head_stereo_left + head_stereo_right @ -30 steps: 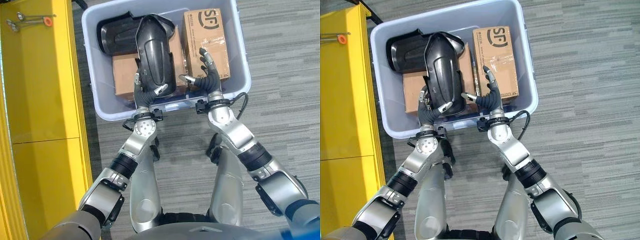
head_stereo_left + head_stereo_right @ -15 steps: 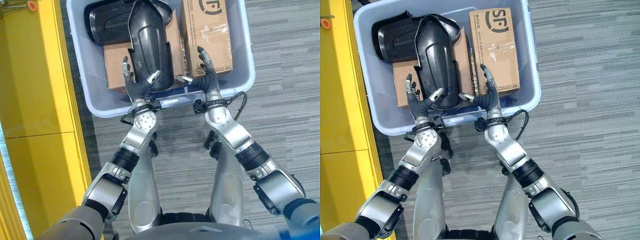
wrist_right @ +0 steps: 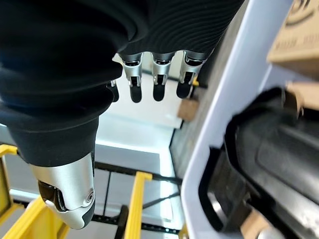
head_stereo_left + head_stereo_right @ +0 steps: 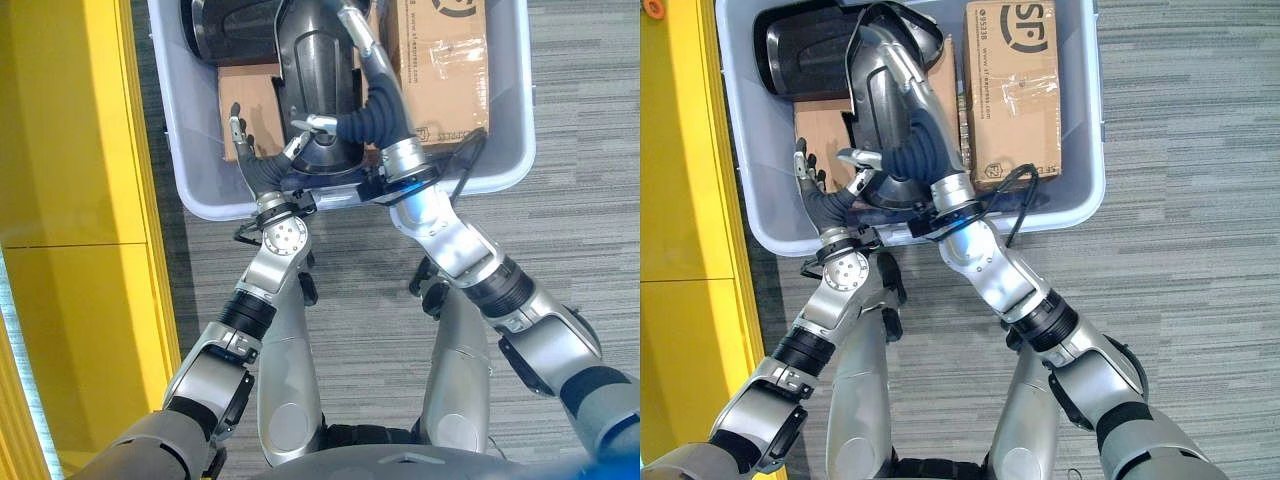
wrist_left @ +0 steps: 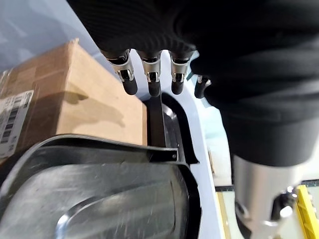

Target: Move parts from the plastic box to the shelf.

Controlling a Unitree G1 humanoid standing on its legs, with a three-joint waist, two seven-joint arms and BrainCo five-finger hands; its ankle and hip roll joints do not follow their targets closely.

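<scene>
Two open hands, left hand and right hand, flank a glossy black, seemingly curved part in the plastic box.

I see a cardboard box in the plastic box carrying a large dark round logo and small print lines along its edge, too small to read. A second cardboard box bears a white barcode label, also illegible.
</scene>
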